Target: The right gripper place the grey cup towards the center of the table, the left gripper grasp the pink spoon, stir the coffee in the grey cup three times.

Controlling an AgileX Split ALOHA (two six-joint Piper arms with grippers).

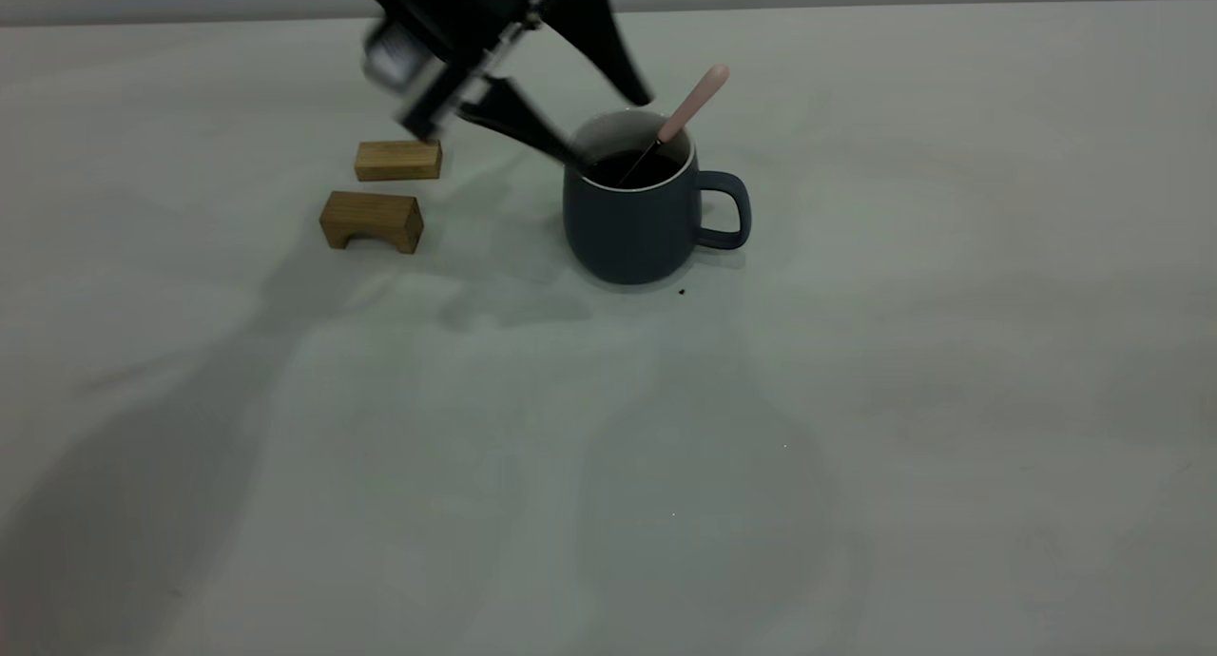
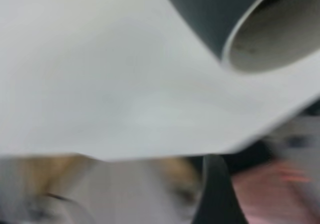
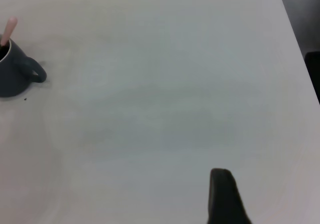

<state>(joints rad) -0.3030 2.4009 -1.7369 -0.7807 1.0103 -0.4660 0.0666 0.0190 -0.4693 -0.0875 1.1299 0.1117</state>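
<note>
The grey cup (image 1: 632, 223) stands upright near the middle of the table (image 1: 856, 399), its handle pointing right. Dark coffee (image 1: 618, 169) fills it. The pink spoon (image 1: 699, 100) leans alone against the cup's far right rim, bowl in the coffee. My left gripper (image 1: 608, 128) hovers open over the cup's back left, one tip by the rim and the other just left of the spoon's handle, holding nothing. The left wrist view shows the cup (image 2: 210, 13) close up and one finger (image 2: 215, 194). My right gripper (image 3: 222, 194) is far off to the right; its view shows the cup (image 3: 12, 76) and spoon (image 3: 9, 28).
Two brown wooden blocks lie left of the cup: a flat one (image 1: 397, 160) and an arch-shaped one (image 1: 373, 221). A small dark speck (image 1: 682, 292) marks the table just in front of the cup. The table's right edge (image 3: 295, 33) runs beside my right arm.
</note>
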